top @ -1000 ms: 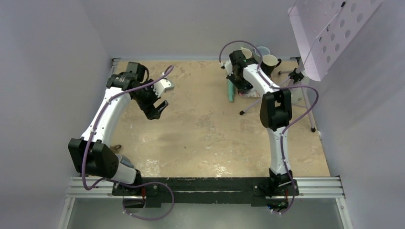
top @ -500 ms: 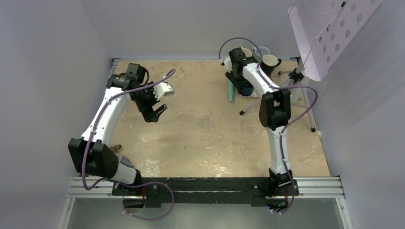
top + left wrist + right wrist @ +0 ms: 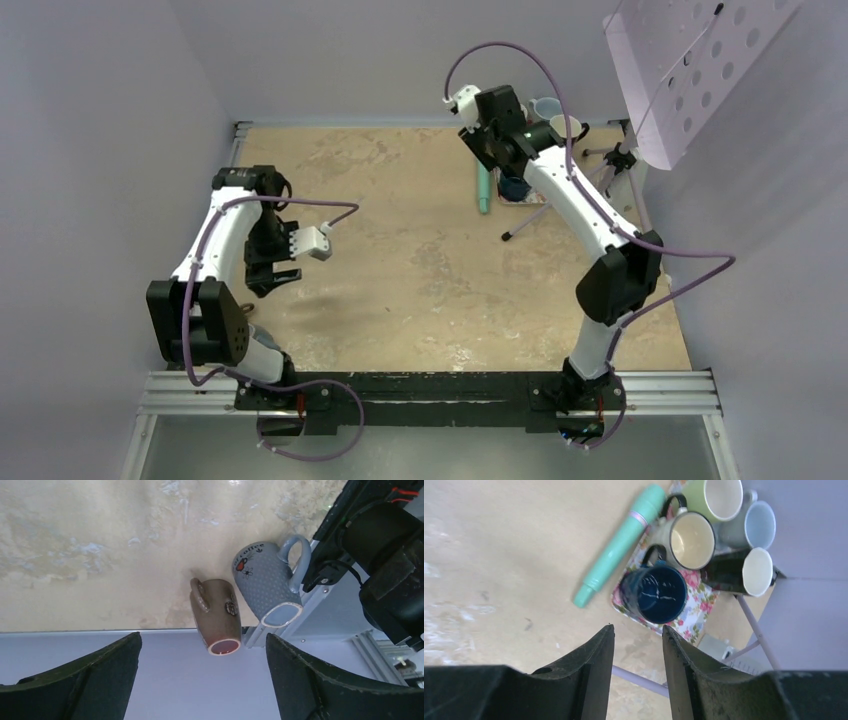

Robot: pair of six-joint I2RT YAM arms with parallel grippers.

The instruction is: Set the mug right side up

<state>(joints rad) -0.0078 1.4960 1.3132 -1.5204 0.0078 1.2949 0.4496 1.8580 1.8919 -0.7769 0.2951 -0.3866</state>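
A brown mug (image 3: 217,617) and a grey-blue dotted mug (image 3: 267,587) stand side by side at the table's near-left corner, by the left wall and the left arm's base. Each turns a shallow ringed end away from the table. In the top view only slivers show: the brown mug (image 3: 245,310) and the grey mug (image 3: 262,340). My left gripper (image 3: 202,636) is open and empty, short of them, facing the brown mug; it also shows from above (image 3: 268,278). My right gripper (image 3: 636,626) is open and empty, high above a dark blue mug (image 3: 655,594).
The blue mug stands mouth up on a floral tray (image 3: 701,612) at the back right (image 3: 520,197). Behind it are cream (image 3: 689,540), green (image 3: 716,497), pale blue (image 3: 758,525) and black (image 3: 744,572) mugs. A teal cylinder (image 3: 619,547) lies left of the tray. Tripod legs (image 3: 525,225) stand nearby.
My left arm has swung back toward the near-left corner and now faces the two mugs. My right arm has lifted up and away from the blue mug on the tray.
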